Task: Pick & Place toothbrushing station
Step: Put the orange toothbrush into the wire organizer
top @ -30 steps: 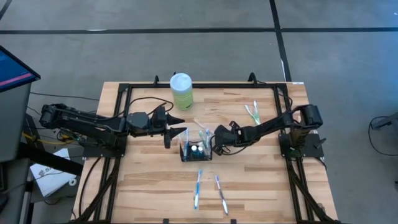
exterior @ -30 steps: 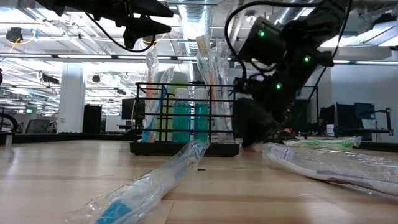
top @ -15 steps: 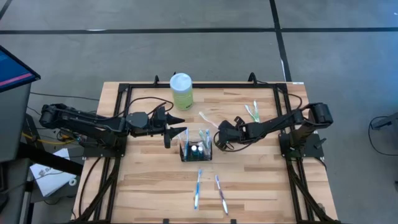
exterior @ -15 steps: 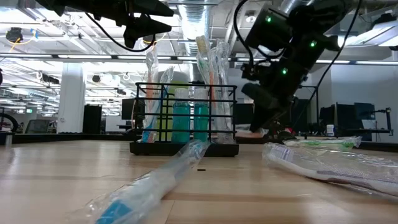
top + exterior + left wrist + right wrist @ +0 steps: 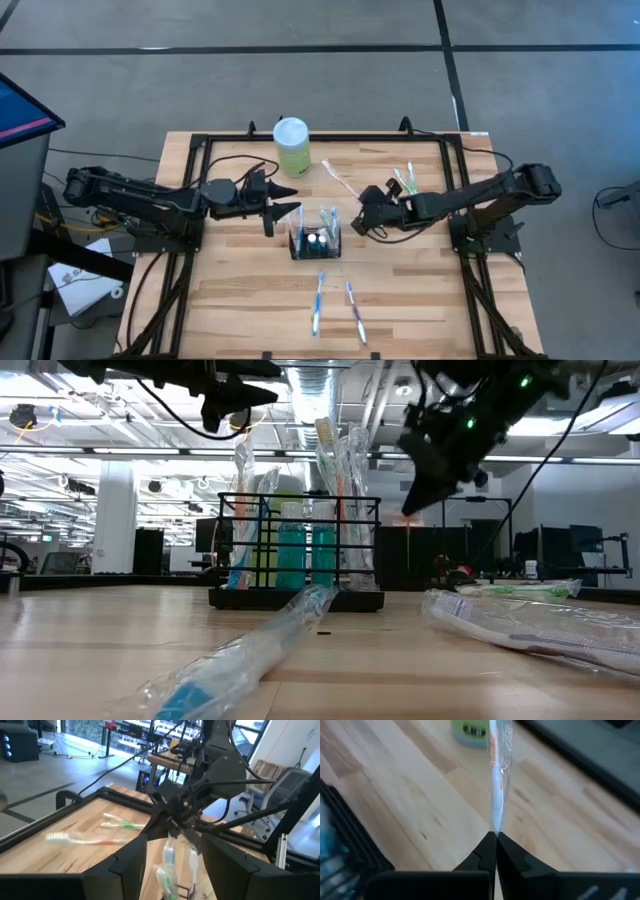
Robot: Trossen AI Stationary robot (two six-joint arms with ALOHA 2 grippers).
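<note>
Black mesh caddy (image 5: 315, 243) holds wrapped toothbrushes and teal tubes. Right gripper (image 5: 362, 216) clenched on a wrapped toothbrush (image 5: 340, 181); left gripper (image 5: 285, 211) released, beside the caddy.

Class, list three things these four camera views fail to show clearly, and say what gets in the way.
- Caddy compartments, high view: too small to sort contents.
- Wrapped toothbrush head, right wrist view: cut off by the picture edge.
- Right gripper fingertips, low view: dark against the background.
</note>
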